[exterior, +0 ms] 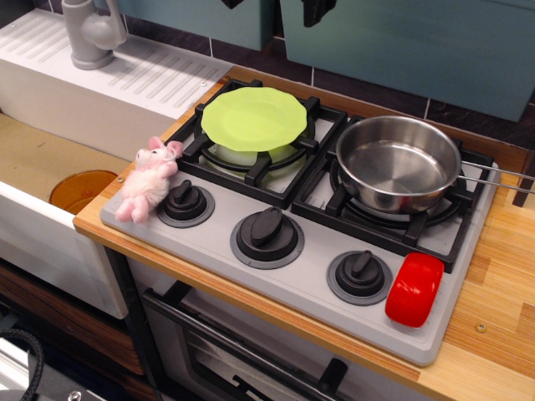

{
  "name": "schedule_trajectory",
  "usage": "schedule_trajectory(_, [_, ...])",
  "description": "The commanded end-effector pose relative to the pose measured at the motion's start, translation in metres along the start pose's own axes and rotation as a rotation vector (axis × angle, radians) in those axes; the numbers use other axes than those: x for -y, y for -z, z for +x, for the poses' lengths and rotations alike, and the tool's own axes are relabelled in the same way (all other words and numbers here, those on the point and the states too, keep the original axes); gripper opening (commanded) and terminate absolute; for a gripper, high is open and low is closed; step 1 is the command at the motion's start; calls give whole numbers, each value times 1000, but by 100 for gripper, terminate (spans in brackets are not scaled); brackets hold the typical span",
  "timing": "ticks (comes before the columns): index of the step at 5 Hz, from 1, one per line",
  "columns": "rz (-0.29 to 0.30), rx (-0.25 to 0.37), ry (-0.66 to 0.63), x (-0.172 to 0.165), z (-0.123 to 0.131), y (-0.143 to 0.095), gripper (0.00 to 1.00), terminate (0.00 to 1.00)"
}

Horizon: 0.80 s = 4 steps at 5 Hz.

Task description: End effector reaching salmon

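Observation:
The salmon (415, 289) is a small glossy red plastic piece. It lies on the grey stove front at the right, beside the right knob (359, 275), near the front edge. Two small black shapes (318, 10) poke in at the top edge, far above and behind the salmon. They may be the end effector's fingertips. The rest of it is out of frame, so I cannot tell how its jaws stand. Nothing holds the salmon.
A steel pan (399, 163) sits on the right burner, its handle pointing right. A green plate (253, 119) lies on the left burner. A pink plush animal (148, 181) lies by the left knob (185, 202). A sink with an orange dish (80, 190) is at the left.

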State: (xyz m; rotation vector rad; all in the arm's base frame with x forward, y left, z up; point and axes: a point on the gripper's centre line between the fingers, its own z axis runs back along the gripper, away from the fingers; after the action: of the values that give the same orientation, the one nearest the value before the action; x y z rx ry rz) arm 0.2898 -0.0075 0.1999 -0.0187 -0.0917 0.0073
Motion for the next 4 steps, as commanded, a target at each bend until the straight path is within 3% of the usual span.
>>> schedule_trajectory(1, [0, 0, 0, 0, 0, 0, 100, 0])
schedule_trajectory(2, [16, 11, -55, 37, -5, 0, 100, 0])
schedule_trajectory(4, [-2, 41, -115, 85, -14, 23, 100, 0])
